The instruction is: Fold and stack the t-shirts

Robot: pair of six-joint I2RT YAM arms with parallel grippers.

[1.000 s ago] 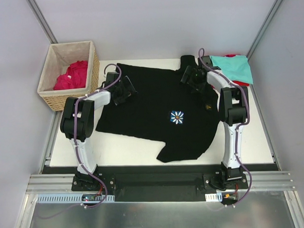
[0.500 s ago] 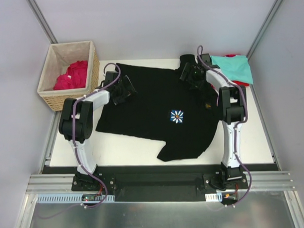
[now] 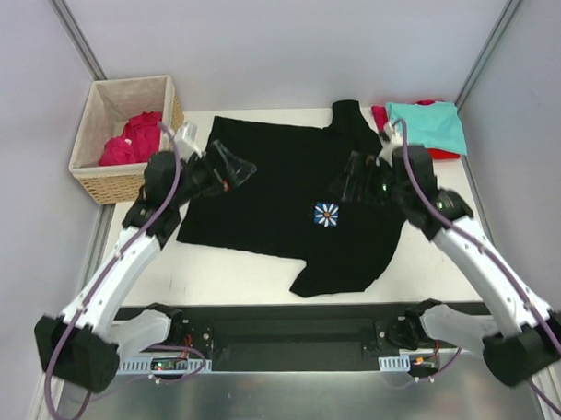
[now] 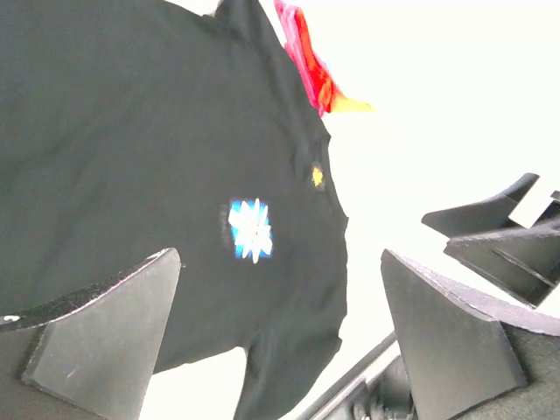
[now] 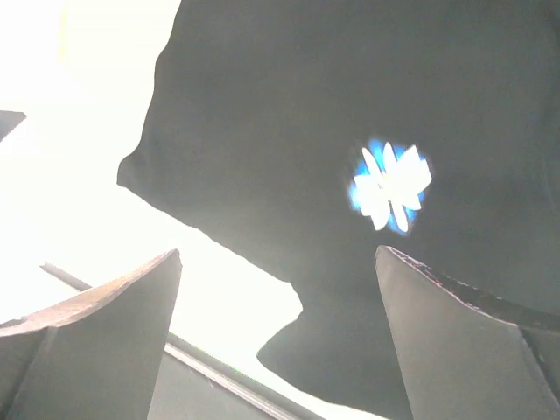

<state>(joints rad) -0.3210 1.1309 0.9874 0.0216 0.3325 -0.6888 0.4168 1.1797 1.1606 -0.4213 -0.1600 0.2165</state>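
A large black t-shirt point(image 3: 270, 187) with a white-blue flower print point(image 3: 329, 215) lies spread flat on the white table point(image 3: 227, 276). My left gripper point(image 3: 227, 167) hovers open above the shirt's hem end, holding nothing. My right gripper point(image 3: 354, 181) hangs open above the shirt right of the flower, also empty. In the left wrist view the gripper point(image 4: 280, 255) frames the black shirt point(image 4: 131, 131), its flower point(image 4: 251, 229) and a red shirt point(image 4: 306, 61) beyond. The right wrist view has the gripper point(image 5: 278, 254) over the black shirt point(image 5: 306, 105) near the flower point(image 5: 391, 185).
A teal t-shirt point(image 3: 428, 124) lies folded on a red one point(image 3: 444, 153) at the table's far right corner. A wicker basket point(image 3: 100, 187) with beige lining stands off the far left corner, a crimson-pink shirt point(image 3: 135, 137) inside. Grey walls enclose the table.
Both arms have risen and swung out from their folded poses. The right gripper moved from the shirt's far sleeve toward its middle; the left shifted slightly. Both stayed open; the shirt lies unmoved.
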